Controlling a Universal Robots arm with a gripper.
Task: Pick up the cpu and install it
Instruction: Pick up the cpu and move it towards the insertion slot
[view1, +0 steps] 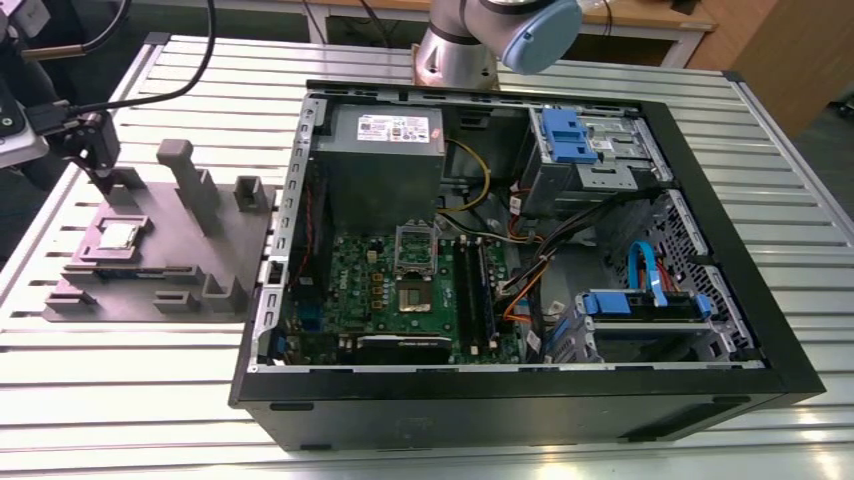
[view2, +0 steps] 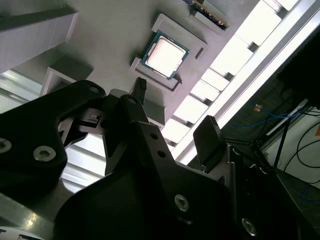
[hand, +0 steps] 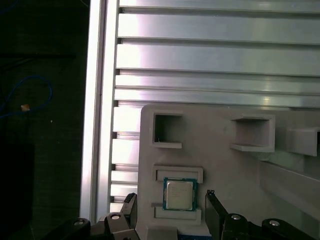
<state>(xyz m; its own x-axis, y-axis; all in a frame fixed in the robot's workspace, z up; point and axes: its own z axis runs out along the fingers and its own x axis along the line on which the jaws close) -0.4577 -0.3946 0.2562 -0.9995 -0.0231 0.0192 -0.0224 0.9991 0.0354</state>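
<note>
Hovering over the grey fixture plate (view1: 167, 258) at the exterior view's left, the gripper (view1: 96, 168) has its fingers spread wide with nothing between them. In the first wrist view we see the two fingertips (hand: 131, 204) standing off to either side of the cpu (hand: 179, 194), clear of it. The chip lies flat in its shallow pocket on the plate, silvery top up, untouched.

Around it there's clutter to mind: a tall upright post (view1: 178, 160) rises from the plate just beside the gripper on the exterior view's right, with shorter blocks (view1: 250, 190) beyond. Empty square pockets (hand: 167, 130) sit near the chip's nest.

Right beside the plate, toward the exterior view's right, the open computer case (view1: 534, 410) lies on the slatted aluminium table (view1: 400, 455). Inside we pick out the green motherboard (view1: 387, 300) with its socket (view1: 416, 250), the grey power supply (view1: 380, 150) above it, a blue drive cage (view1: 567, 135), and a tangle of cables (view1: 527, 285) running just beside the board — the case wall (view1: 287, 230) stands between plate and socket.
</note>
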